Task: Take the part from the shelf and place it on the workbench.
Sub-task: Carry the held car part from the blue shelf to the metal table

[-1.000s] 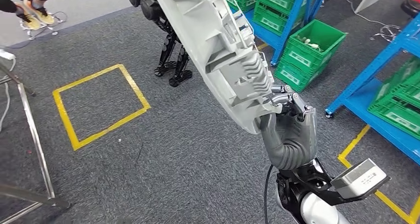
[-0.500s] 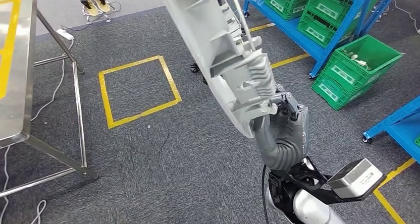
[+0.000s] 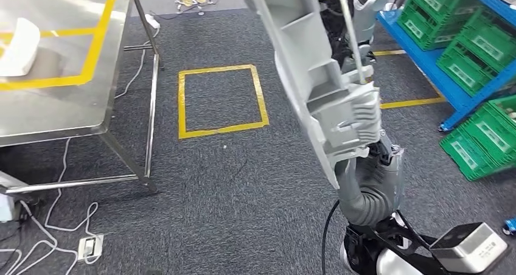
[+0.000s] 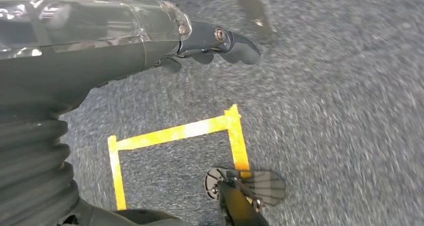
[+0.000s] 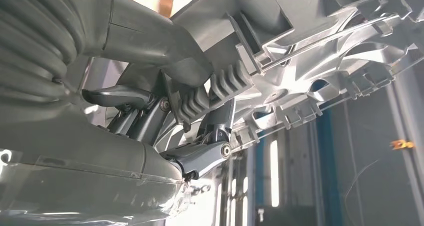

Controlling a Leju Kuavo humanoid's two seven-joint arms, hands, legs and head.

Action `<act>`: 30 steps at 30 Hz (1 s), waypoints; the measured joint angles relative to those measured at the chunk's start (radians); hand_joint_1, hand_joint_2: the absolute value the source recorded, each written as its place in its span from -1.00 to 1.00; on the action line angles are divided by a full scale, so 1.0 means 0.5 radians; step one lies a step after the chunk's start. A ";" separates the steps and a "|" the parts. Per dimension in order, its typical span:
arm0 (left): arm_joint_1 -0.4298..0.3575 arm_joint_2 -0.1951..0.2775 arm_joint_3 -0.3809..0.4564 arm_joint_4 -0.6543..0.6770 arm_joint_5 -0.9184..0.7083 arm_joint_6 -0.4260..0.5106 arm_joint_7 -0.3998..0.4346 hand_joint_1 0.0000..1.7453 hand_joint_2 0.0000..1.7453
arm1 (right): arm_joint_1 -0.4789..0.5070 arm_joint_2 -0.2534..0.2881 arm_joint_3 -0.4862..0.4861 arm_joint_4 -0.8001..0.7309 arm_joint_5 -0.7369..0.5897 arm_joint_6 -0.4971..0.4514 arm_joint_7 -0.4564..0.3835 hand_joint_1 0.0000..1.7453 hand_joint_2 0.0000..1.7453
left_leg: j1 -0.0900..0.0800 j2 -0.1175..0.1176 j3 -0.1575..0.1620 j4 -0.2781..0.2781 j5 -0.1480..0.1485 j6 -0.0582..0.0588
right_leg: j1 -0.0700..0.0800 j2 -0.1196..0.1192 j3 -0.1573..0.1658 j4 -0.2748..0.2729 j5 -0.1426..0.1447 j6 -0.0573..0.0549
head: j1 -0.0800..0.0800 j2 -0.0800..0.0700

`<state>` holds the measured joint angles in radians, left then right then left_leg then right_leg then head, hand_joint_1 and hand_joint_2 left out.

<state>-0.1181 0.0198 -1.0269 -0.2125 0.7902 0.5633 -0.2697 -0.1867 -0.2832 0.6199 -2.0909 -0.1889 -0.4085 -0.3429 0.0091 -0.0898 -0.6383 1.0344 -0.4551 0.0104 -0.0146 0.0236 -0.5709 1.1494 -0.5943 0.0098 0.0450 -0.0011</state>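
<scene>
Right hand [image 3: 372, 176] is gripping the grey moulded part [image 3: 322, 80], its fingers [image 5: 200, 153] closing on the lower end; left hand [image 4: 150, 41] is carrying nothing, fingers loosely extended. Carry step judged underway. Next move calls for approaching the steel worktop [image 3: 73, 114] at ten o'clock and lowering the part.

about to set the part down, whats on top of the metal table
A white object lies on the metal table inside yellow tape lines. The table runs past the picture's edge, so the rest is unseen.

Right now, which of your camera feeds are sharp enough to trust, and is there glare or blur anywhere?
Head view: sharp, with glare on the steel workbench. Left wrist view: carpet smeared by motion blur, left hand fairly sharp. Right wrist view: right hand and the grey part crisp, the background behind them bright and out of focus.
</scene>
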 joint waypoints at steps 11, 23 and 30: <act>0.014 -0.001 0.000 0.003 0.042 -0.039 0.145 -1.00 1.00 | 0.071 -0.039 -0.152 -0.176 -0.107 0.011 -0.048 1.00 1.00 | 0.030 0.213 -0.234 0.445 -0.231 -0.098 | -0.006 -0.059 0.112 -0.343 0.154 -0.056 | -0.067 0.000; 0.008 -0.004 0.000 0.001 0.007 -0.074 0.131 -1.00 1.00 | 0.087 -0.042 -0.212 -0.236 -0.127 0.073 -0.047 1.00 1.00 | 0.004 0.265 0.048 -0.002 -0.061 -0.017 | -0.007 -0.190 0.103 -0.224 0.027 0.043 | -0.082 0.000; 0.006 0.001 0.000 0.001 -0.005 -0.106 0.121 -1.00 1.00 | 0.098 -0.049 -0.239 -0.242 -0.174 0.109 -0.055 1.00 1.00 | -0.025 0.048 0.057 -0.002 -0.049 0.021 | 0.012 -0.020 -0.065 0.105 -0.019 -0.013 | -0.018 0.000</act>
<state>-0.1152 0.0203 -1.0269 -0.2122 0.7878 0.5103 -0.2090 -0.1379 -0.3076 0.5004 -2.2119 -0.2760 -0.3539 -0.3704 -0.0035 -0.0658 -0.6096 1.0332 -0.4794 0.0207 -0.0086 0.0134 -0.6033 1.2020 -0.6039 0.0031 0.0361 -0.0011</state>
